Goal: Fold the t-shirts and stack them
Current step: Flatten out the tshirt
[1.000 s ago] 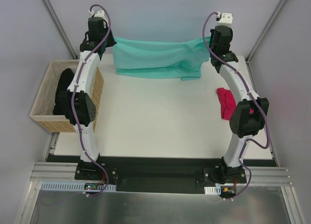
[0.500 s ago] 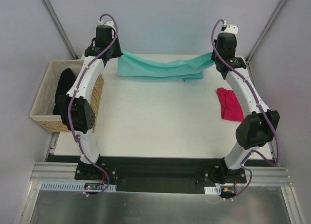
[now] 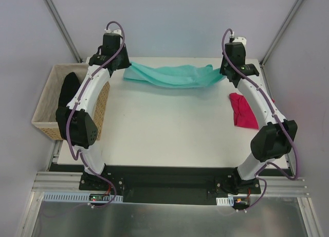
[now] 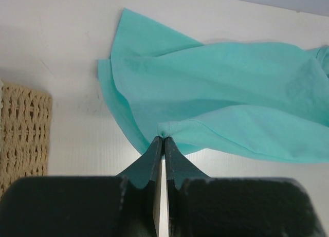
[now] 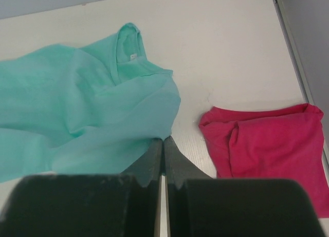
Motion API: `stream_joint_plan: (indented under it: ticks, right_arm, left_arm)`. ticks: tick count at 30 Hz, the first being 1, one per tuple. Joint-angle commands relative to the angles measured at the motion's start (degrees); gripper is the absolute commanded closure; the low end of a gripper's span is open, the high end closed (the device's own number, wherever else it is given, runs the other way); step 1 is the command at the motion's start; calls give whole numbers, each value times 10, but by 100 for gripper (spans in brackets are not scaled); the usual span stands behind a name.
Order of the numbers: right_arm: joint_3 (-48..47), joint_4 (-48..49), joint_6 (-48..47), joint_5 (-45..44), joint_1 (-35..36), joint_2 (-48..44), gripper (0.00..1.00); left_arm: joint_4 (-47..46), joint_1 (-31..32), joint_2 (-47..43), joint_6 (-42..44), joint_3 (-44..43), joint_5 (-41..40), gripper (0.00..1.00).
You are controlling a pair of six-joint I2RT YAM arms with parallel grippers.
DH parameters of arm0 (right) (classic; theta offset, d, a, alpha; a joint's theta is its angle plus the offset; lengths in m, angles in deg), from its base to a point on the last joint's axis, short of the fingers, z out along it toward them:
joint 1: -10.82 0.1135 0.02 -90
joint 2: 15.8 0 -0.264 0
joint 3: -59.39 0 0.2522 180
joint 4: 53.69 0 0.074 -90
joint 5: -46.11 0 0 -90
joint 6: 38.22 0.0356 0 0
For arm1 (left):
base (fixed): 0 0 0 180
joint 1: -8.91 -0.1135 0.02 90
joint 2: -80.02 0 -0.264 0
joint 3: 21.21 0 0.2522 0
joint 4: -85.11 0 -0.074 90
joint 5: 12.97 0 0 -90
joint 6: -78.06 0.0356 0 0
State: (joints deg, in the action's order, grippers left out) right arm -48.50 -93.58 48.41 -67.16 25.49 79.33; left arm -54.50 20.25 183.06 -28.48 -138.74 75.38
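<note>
A teal-green t-shirt [image 3: 175,75] hangs stretched across the far side of the table between both grippers. My left gripper [image 4: 163,139] is shut on its left edge [image 4: 216,98], near the far left corner [image 3: 126,71]. My right gripper [image 5: 163,139] is shut on the shirt's right edge [image 5: 87,103], at the far right [image 3: 224,72]. A magenta-pink t-shirt [image 3: 243,110] lies folded on the table's right side, also in the right wrist view [image 5: 267,144]. A black t-shirt [image 3: 67,90] lies in the basket.
The tan woven basket [image 3: 43,121] stands on the table's left side; its corner shows in the left wrist view [image 4: 23,129]. The white table [image 3: 164,129] has frame posts at its far corners.
Both grippers moved toward the near side and lower with the teal shirt. The cloth, hanging as a broad sheet before, now sags in a narrow band close to the table.
</note>
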Motion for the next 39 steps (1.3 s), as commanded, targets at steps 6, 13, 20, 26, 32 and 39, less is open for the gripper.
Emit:
stream_joint_plan:
  ticks: [6, 13, 20, 26, 32, 39]
  right_arm:
    - [15, -58, 29, 11, 10, -49, 99]
    - [38, -67, 31, 18, 12, -56, 99]
    - [41, -81, 32, 28, 12, -57, 99]
    - [53, -103, 45, 32, 12, -71, 99]
    - [53, -146, 65, 49, 13, -74, 99]
    - [74, -178, 89, 68, 19, -81, 99]
  left_arm:
    - [40, 9, -49, -32, 36, -27, 100]
    - [43, 11, -73, -44, 73, -43, 100]
    - [69, 11, -86, -47, 75, -56, 100]
    - [106, 15, -90, -49, 83, -57, 100]
    - [155, 18, -86, -51, 95, -46, 100]
    - [197, 28, -89, -49, 113, -36, 100]
